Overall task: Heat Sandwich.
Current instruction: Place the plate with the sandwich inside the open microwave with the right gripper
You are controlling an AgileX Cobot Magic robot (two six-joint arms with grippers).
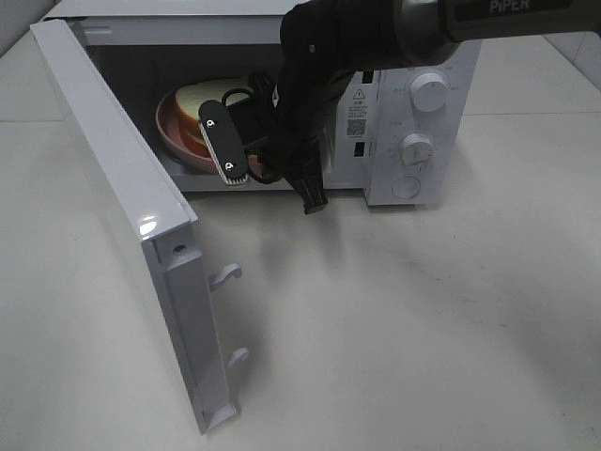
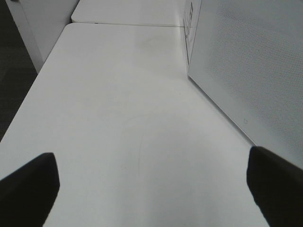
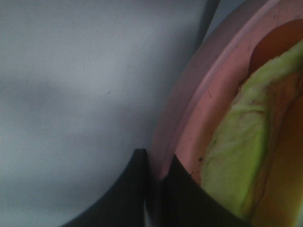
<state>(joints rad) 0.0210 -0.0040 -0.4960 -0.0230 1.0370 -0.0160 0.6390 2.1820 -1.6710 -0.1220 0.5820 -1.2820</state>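
**Ana:** White everywhere, so where is the sandwich?

**Ben:** Inside the microwave, lying on a round pink plate at the left of the cavity. The bread is pale with a tan crust, and the wrist view shows a yellowish filling at its edge.

**Ana:** Is the door open?

**Ben:** Yes, it is swung wide to the left, with its two latch hooks facing out over the table.

**Ana:** What is the right arm doing?

**Ben:** It reaches in from the upper right, through the opening. The right gripper is pressed together on the plate's rim, one dark finger on each side of the pink edge. It is pinching the plate, not the sandwich.

**Ana:** Is the plate resting on the cavity floor?

**Ben:** I cannot tell. The wrist view shows grey floor beside the rim, but not whether the two are touching.

**Ana:** And the left gripper?

**Ben:** Its fingers are spread wide with nothing between them. It hangs over bare table, with the open door's outer face just beside it. The high camera does not show it at all.

**Ana:** Anything on the front panel?

**Ben:** Two round knobs, one above the other, with a round button beneath them. Their settings are too small to read.
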